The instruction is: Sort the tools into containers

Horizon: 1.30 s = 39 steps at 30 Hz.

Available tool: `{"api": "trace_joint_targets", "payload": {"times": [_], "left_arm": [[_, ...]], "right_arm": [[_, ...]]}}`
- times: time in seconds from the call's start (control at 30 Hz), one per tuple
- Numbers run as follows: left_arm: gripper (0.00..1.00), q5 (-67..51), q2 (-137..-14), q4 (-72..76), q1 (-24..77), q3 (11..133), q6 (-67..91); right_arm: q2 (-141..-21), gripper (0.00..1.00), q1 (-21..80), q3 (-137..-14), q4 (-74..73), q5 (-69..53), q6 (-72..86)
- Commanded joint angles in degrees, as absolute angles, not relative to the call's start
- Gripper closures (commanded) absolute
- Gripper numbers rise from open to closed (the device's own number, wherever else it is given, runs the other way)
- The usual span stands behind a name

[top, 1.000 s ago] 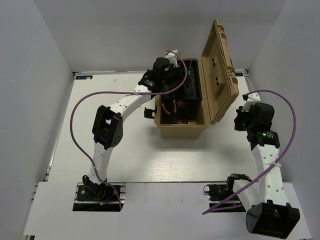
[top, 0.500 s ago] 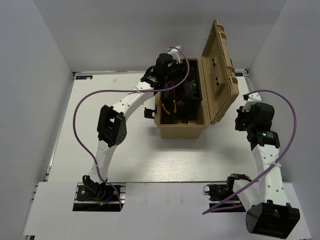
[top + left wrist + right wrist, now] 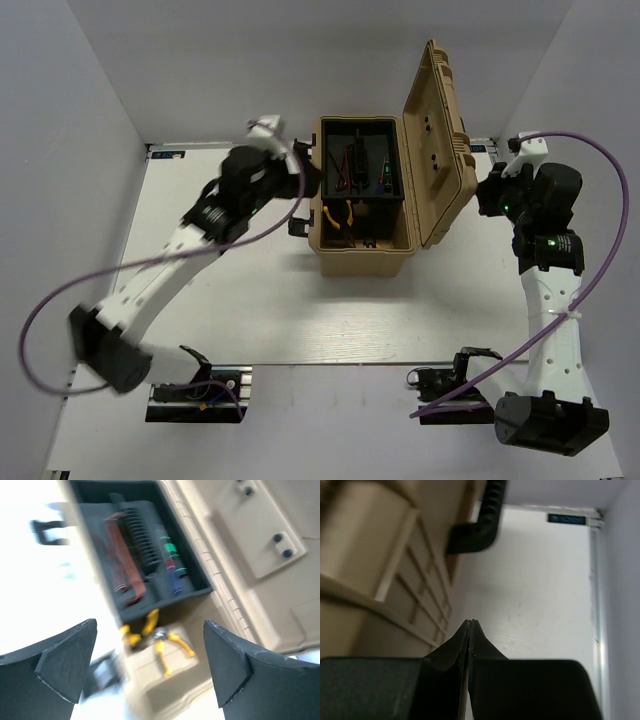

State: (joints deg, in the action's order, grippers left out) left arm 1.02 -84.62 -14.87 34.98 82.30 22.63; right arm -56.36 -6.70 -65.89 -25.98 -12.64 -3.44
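Nearest the arm bases: bare white tabletop point(image 3: 300, 320). Mid-tabletop sits the tan box point(image 3: 365, 262), w/ lid point(image 3: 440, 150) swung up on its R side, close to upright. Box's near compartment has yellow-handled pliers point(image 3: 160, 640) lying on the dark bottom. Behind them, a black tray point(image 3: 150, 606) holds a red-handled item point(image 3: 125, 562) & a blue-handled screwdriver point(image 3: 176, 582) side by side. Other bits in the tray are too blurred to ID.

Left tool point(image 3: 149, 625) is just L of the box, up off the tabletop & looking down into it. Its fingers are spread wide w/ nothing betw. them. It's smeared in the top view.

Right tool point(image 3: 470, 625) is R of the lid, by its ribbed outer face, fingers pressed together on nothing. Black handle point(image 3: 480, 520) on the lid's outside shows beyond it.
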Motion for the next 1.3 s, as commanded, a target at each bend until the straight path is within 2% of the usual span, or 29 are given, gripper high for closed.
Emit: {"api": "trace_joint_targets", "payload": {"times": [0.0, 0.2, 0.3, 0.5, 0.77, 1.0, 1.27], "left_arm": [[0.01, 17.0, -68.9, -17.0, 34.4, 70.6, 20.0], [0.0, 33.7, -52.1, -28.0, 34.4, 59.3, 23.7], [0.0, 36.9, -45.4, -32.1, 34.4, 55.6, 25.1], [0.0, 37.7, -39.4, -36.4, 34.4, 50.2, 27.7], [0.0, 33.6, -38.1, -35.9, 34.4, 46.7, 29.4], [0.0, 31.5, -40.7, -34.8, 34.4, 46.1, 30.5], [0.0, 30.1, -41.4, -33.6, 34.4, 45.0, 31.6]], "right_arm": [[-58.3, 1.0, -6.7, -68.8, -24.7, -26.2, -0.7], [-60.6, 1.0, -6.5, -70.2, -26.0, -47.2, 3.5], [-61.3, 1.0, -6.4, -70.9, -24.4, -55.4, 5.4], [-63.7, 1.0, -5.6, -73.5, -17.8, -63.2, 12.8], [-65.3, 1.0, -2.7, -74.4, -12.0, -67.3, 18.9], [-72.2, 1.0, 1.7, -77.5, -8.5, -69.2, 23.8], [-76.6, 1.0, 7.6, -80.2, -13.8, -66.6, 19.9]]}}
